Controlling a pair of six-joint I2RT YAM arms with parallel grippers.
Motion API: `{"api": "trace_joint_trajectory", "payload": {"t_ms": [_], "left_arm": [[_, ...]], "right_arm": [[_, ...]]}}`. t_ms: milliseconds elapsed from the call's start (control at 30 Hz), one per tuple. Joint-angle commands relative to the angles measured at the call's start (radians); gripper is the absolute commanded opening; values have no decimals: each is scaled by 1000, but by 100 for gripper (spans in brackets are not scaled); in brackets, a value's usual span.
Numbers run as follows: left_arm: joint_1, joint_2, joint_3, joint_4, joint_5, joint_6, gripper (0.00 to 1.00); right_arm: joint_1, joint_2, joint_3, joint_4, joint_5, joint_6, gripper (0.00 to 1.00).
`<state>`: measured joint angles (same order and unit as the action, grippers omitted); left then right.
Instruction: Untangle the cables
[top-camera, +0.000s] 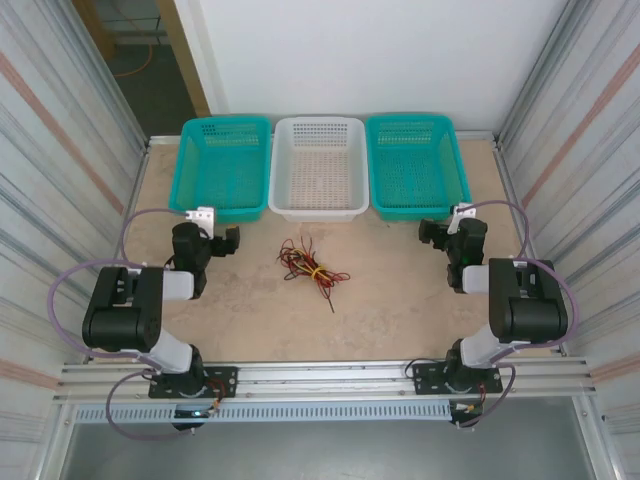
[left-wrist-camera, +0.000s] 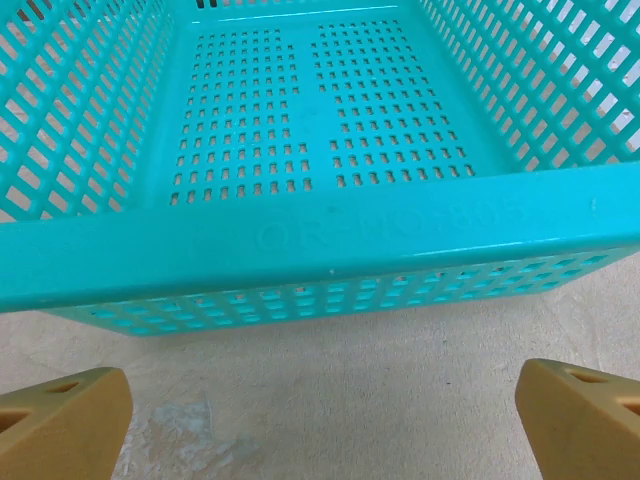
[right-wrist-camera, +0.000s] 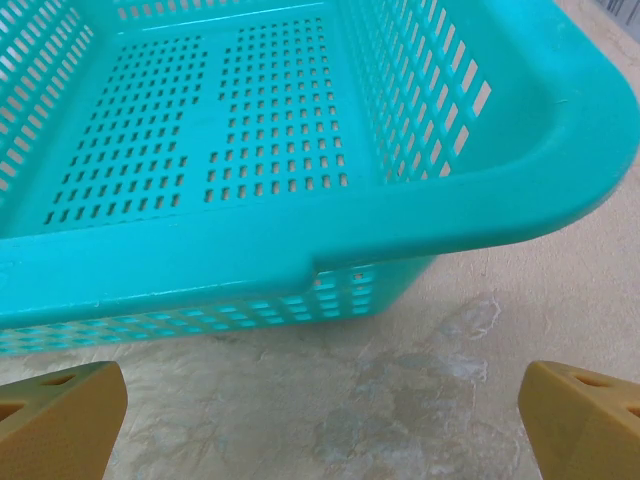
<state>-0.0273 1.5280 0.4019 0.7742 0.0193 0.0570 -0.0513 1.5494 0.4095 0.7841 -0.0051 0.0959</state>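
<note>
1. The left hand (left-wrist-camera: 320, 418) stands wide apart and empty, over bare desk (left-wrist-camera: 330, 390), just short of a teal basket (left-wrist-camera: 320, 235).
2. The right hand (right-wrist-camera: 320, 420) gapes empty too, facing the near corner of the other teal basket (right-wrist-camera: 300, 240).
3. The cables (top-camera: 312, 268), red, black and yellow, lie tangled mid-desk between the arms, before the white basket (top-camera: 318, 205), well apart from both hands.
4. Open desk surrounds the tangle; ribbed walls (top-camera: 60, 150) close both sides.
5. The wrist views cut off the fingertips; single strands are hard to tell apart.
</note>
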Motion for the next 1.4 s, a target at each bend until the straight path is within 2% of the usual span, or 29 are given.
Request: {"api": "trace_joint_trajectory", "payload": {"t_ms": [0,967,1000,1067,1100,1133,1167,1200,1300,1367], "left_arm": [[4,-17,13,11,11,18,99],[23,-17,15,4,48,7,99],[23,-19,14,5,48,7,99],[23,-37,28,-12,51,10,97],[22,-75,65,-114,39,11,99],[12,-125,126,-281,-7,9,99],[-4,-155,162,-368,-99,3,99],[-18,-194,166,-390,-187,-8,99],[-29,-310,142,-453,-261,-34,99],[-62,-362,161,-545,-358,-53,99]], "right_arm": [[4,-9,0,13,-1,-11,99],[1,-10,-1,11,-6,-8,99],[2,-12,-3,16,3,-9,99],[34,-63,48,-85,140,-2,99],[51,-105,121,-264,191,3,99],[47,-129,195,-411,184,31,99],[38,-146,239,-499,160,60,99],[31,-168,259,-549,134,74,99],[51,-258,201,-526,212,126,99],[56,-303,187,-560,253,188,99]]}}
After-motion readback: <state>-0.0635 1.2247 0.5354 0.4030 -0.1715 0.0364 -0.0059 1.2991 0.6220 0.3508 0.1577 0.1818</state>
